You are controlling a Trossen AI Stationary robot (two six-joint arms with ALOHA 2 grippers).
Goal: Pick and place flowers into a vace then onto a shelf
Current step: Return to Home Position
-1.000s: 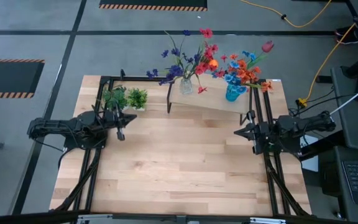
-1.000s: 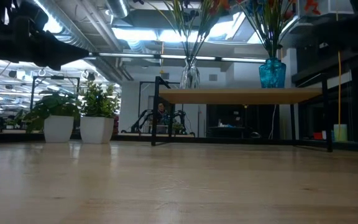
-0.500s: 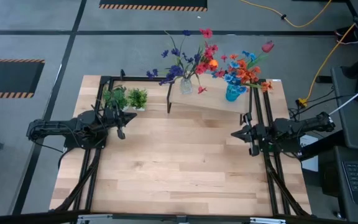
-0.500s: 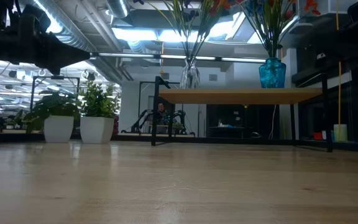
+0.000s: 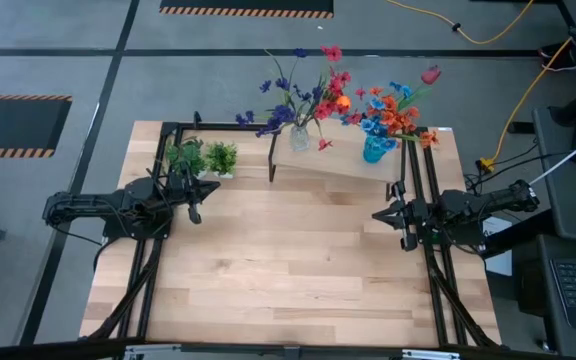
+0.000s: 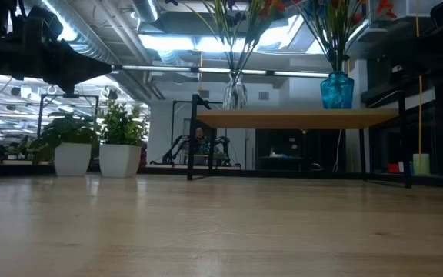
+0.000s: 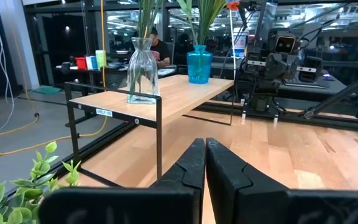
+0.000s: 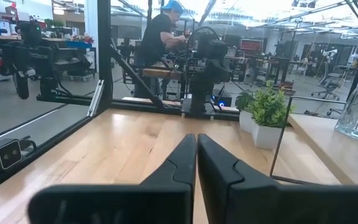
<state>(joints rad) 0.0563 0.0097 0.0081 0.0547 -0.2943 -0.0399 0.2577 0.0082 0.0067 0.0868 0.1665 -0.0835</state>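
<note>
The flowers stand in two vases on the shelf (image 5: 333, 162) at the table's far side. Purple, blue and red sprays (image 5: 303, 95) are in the clear glass vase (image 5: 299, 138). Orange, blue and red blooms with a dark red bud (image 5: 396, 112) are in the blue vase (image 5: 373, 150). Both vases rest upright by their bases on the board (image 6: 298, 118). My left gripper (image 5: 210, 187) hovers shut near the table's left side, short of the shelf. My right gripper (image 5: 376, 214) hovers shut at the right side, in front of the shelf. In their wrist views the left gripper (image 7: 205, 149) and the right gripper (image 8: 196, 143) have closed fingers with nothing between them.
Two green tufts in white pots (image 5: 185, 157) (image 5: 221, 157) stand at the table's far left, beside the shelf's left legs (image 7: 159, 134). Black frame rails run along both table sides. A person (image 8: 157, 37) works at another station beyond the table. Bare tabletop (image 5: 288, 260) lies between the arms.
My right gripper has edged slightly toward the table's left, then stopped, staying shut. The flowers, vases and shelf have kept their places.
</note>
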